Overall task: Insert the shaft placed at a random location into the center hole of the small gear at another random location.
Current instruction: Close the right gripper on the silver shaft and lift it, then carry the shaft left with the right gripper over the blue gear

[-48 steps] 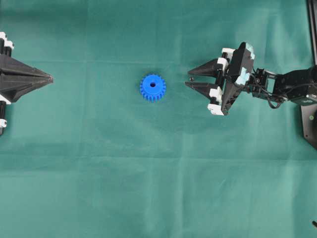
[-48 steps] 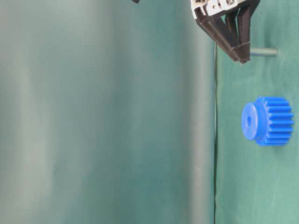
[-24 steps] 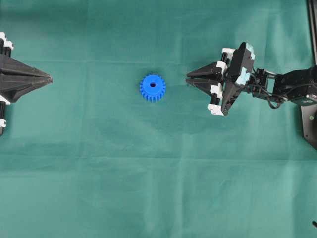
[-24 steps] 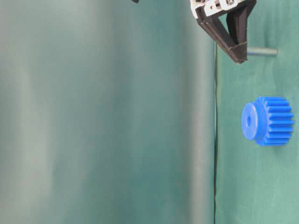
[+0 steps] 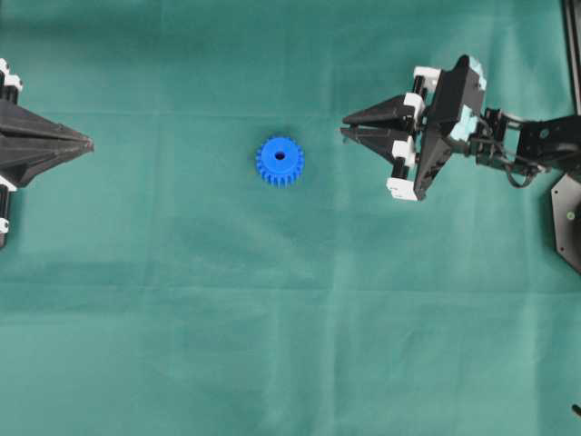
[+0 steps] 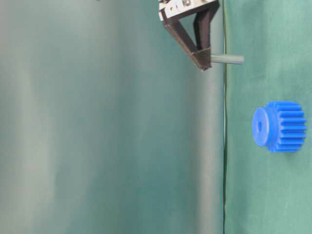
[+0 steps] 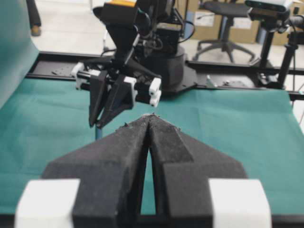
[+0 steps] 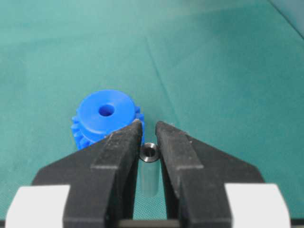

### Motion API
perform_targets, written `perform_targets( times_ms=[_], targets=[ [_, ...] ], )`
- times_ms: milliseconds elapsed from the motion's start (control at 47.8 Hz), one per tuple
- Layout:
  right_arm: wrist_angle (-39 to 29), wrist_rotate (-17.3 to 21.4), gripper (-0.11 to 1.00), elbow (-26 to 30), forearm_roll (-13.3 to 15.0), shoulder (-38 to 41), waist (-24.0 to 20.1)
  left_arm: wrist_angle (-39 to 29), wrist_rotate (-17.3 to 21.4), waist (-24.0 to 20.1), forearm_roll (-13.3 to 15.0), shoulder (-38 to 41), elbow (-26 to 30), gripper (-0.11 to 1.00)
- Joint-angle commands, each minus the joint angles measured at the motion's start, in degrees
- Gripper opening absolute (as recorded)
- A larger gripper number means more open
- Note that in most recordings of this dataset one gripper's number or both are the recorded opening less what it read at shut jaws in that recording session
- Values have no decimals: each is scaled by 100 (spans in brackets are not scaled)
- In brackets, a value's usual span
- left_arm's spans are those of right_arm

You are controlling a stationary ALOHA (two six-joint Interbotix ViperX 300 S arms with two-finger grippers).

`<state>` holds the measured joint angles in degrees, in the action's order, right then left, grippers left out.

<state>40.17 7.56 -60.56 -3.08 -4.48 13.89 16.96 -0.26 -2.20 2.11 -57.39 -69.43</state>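
Observation:
The small gear [image 5: 280, 161] is bright blue and lies flat on the green cloth, its center hole [image 5: 280, 156] facing up. My right gripper [image 5: 346, 128] hangs to its right, shut on the shaft. The shaft [image 8: 149, 166] stands upright between the fingers, its round top end level with their tips. In the table-level view the shaft [image 6: 226, 59] pokes out below the right gripper [image 6: 204, 61], clear of the cloth and off to one side of the gear [image 6: 282, 126]. My left gripper [image 5: 89, 143] rests shut and empty at the far left.
Green cloth [image 5: 290, 345] covers the whole table. A black frame rail [image 5: 572, 45] and the right arm's base plate [image 5: 567, 218] sit at the right edge. Beyond the table's far edge stand chairs [image 7: 228, 9] and camera stands.
My right gripper's fingers closed on the shaft, then it rose off the cloth with the shaft in it. The gear and my left gripper have not moved.

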Motion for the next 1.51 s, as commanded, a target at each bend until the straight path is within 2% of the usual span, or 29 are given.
perform_targets(
  times_ms=[0,272,418,690,962,1485],
  targets=[
    [-255,-35,13,158,9,-202,9,26,9,-9,9,18,62,-1],
    [-316,-62,13,334,18,-141,-18,26,9,-9,9,18,62,-1],
    [-352,-70,13,633,35,35,-123,26,9,-18,9,18,62,-1],
    [-492,-97,13,1468,132,580,-352,35,9,-18,9,9,62,-1],
    [-993,-105,13,2188,272,1002,-422,26,9,-18,9,-35,62,-1],
    [-1046,-105,13,2197,229,1310,-404,26,9,-18,9,-35,62,-1]
  ],
)
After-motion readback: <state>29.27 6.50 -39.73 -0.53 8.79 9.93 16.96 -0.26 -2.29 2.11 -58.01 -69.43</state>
